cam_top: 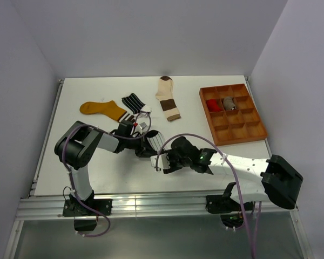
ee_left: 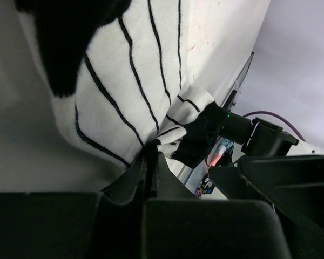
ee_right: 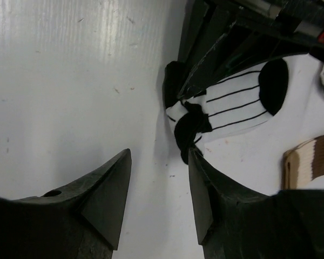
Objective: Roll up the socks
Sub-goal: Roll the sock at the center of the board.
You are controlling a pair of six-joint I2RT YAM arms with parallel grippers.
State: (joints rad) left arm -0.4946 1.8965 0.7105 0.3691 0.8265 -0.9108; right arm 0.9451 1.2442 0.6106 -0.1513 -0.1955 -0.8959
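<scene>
A white sock with thin black stripes (cam_top: 156, 138) lies on the table in front of the arms. My left gripper (ee_left: 151, 161) is shut on a pinched fold at the sock's edge (ee_left: 135, 70). My right gripper (ee_right: 159, 156) is open and empty just beside the sock's black end (ee_right: 232, 108), its right fingertip (ee_right: 193, 156) close to the fabric. In the top view the left gripper (cam_top: 149, 145) and the right gripper (cam_top: 164, 162) sit close together. A mustard sock (cam_top: 102, 109), a black sock with white stripes (cam_top: 132, 102) and a cream sock with brown toe (cam_top: 167, 97) lie flat farther back.
An orange-brown compartment tray (cam_top: 243, 132) stands at the back right, with small rolled items in two upper cells. The cream sock's cuff (ee_right: 308, 159) shows at the right edge of the right wrist view. Walls enclose the table on three sides.
</scene>
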